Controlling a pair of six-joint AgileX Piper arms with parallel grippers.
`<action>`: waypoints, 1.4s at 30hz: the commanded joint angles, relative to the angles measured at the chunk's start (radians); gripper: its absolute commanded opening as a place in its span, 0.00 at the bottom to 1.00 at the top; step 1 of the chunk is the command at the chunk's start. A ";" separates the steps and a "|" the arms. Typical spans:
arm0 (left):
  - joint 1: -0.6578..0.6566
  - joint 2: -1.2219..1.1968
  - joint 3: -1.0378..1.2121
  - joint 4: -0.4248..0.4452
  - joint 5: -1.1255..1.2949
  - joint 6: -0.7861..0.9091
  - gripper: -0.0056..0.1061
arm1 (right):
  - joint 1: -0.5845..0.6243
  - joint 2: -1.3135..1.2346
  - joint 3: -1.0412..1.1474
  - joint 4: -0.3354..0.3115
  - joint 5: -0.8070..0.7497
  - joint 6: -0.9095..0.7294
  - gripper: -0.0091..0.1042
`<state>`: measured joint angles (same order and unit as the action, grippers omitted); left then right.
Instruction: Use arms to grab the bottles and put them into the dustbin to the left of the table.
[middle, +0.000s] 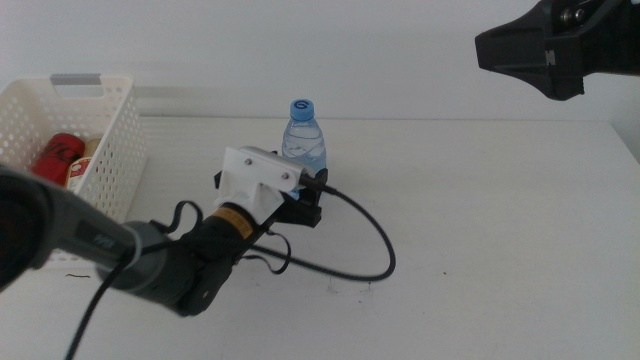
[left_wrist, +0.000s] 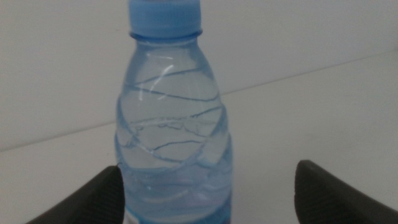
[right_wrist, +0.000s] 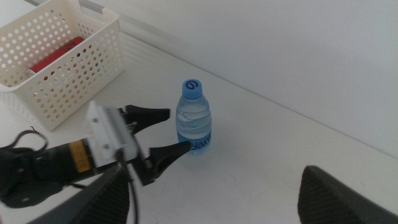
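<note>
My white table runs back to a plain pale wall. At its left edge sits the dustbin, a white perforated basket already holding the red can, with something yellowish beside it. The water bottle stands upright near the table's middle. My left gripper has its jaws spread wide just short of the bottle's base, one jaw close against it, not clamped. My right gripper hangs high above the table, jaws apart, holding nothing.
</note>
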<state>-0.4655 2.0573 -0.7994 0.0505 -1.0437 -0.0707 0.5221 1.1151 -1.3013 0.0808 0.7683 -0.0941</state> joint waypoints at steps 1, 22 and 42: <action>0.006 0.036 -0.058 0.002 0.039 -0.013 0.89 | 0.003 -0.003 -0.007 -0.001 -0.009 -0.007 0.78; 0.021 0.239 -0.390 -0.099 0.203 -0.013 0.70 | 0.003 -0.003 -0.007 -0.001 -0.009 -0.005 0.78; 0.248 -0.527 -0.551 -0.262 1.867 0.352 0.03 | 0.003 -0.003 -0.007 0.001 -0.009 -0.004 0.78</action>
<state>-0.2805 1.5437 -1.2865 -0.1209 0.7195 0.1453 0.5221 1.1151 -1.3013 0.0844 0.7683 -0.0941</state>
